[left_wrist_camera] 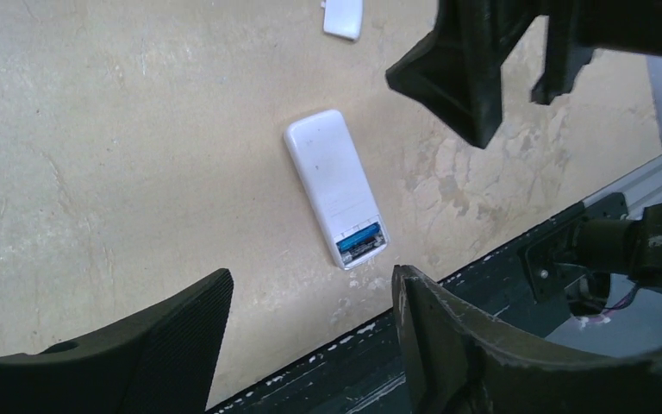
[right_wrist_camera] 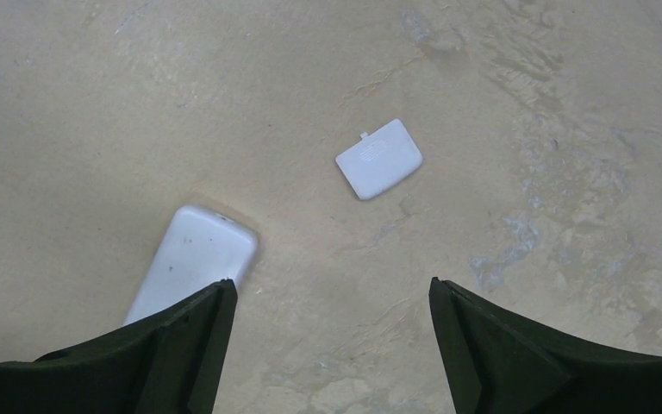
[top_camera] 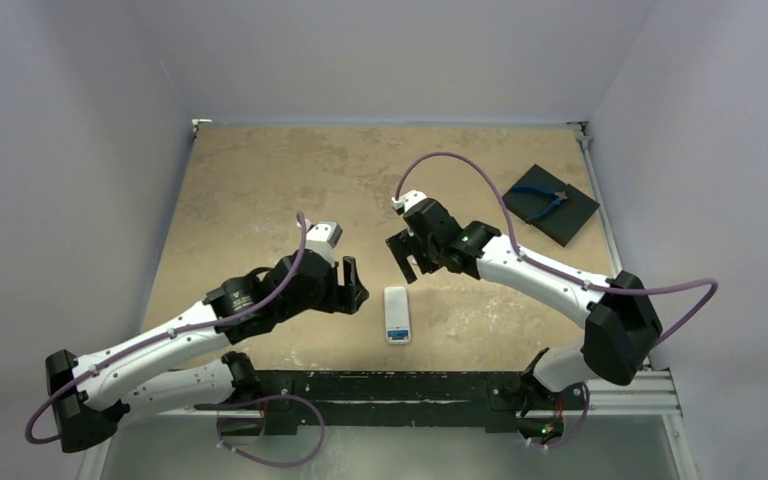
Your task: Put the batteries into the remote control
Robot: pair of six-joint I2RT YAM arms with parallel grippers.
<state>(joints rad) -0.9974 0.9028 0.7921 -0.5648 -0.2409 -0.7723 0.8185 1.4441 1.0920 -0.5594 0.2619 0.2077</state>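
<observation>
Sandy tabletop holds the remote control back-up between the wide-open, empty left end effector and right end effector, blue battery exposed in its bay, where a stray nudge could pop it out or skid the loose cover away.

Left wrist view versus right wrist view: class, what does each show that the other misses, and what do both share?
Only the left wrist view: the remote control's open battery bay with blue inside, the right arm's fingers and the dark front rail. Only the right wrist view: the white cover whole, tab included. Both: the remote lying back up on the tan table.
</observation>
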